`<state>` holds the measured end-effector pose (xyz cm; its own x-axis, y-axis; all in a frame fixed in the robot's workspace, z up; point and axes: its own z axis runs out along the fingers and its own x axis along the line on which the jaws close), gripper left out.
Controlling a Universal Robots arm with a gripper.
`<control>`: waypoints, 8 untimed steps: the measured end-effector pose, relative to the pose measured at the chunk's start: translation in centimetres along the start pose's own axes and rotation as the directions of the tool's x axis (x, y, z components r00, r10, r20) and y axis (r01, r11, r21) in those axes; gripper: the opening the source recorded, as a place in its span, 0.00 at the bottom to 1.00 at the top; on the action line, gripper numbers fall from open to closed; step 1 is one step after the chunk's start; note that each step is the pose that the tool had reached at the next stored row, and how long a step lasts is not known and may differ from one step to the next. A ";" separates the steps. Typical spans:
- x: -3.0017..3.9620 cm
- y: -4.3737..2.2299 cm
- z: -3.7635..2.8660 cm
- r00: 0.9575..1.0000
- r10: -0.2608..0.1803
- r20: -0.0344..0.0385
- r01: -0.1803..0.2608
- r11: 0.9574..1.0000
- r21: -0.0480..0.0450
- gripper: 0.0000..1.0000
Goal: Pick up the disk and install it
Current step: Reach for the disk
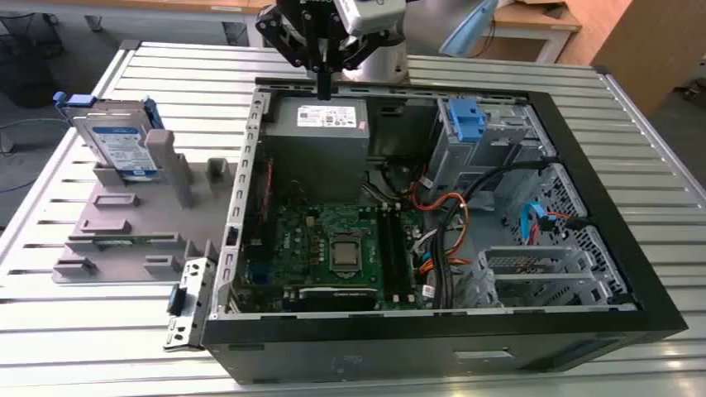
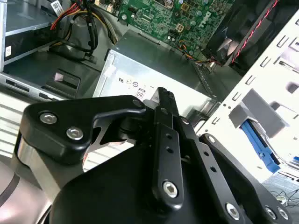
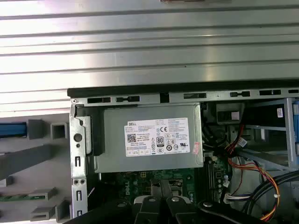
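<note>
Tool (image 1: 323,89) over case (image 1: 419,327); disk (image 1: 119,141) untaken.
Tool closed, empty, above the grey box (image 1: 317,147); disk stands on edge in a grey rack (image 1: 132,223) beside the case, likely leaving its top free to grip.

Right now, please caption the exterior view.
Black gripper hovers over open black computer case; silver-grey disk stands in grey rack.
</note>
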<state>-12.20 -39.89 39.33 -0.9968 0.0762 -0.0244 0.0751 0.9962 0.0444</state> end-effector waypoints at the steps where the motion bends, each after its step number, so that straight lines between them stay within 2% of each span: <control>1: 0.00 0.00 0.00 1.000 0.000 0.000 0.000 1.000 0.000 0.11; 2: 0.00 0.00 0.00 1.000 0.000 0.000 0.000 1.000 0.000 0.11; 3: 0.00 0.00 0.00 1.000 0.000 0.000 0.000 1.000 0.004 0.11; 8: 0.00 0.00 -0.03 1.000 0.000 0.000 0.000 1.000 0.005 0.11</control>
<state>-12.20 -39.89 39.36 -0.9968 0.0761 -0.0248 0.0751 0.9964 0.0398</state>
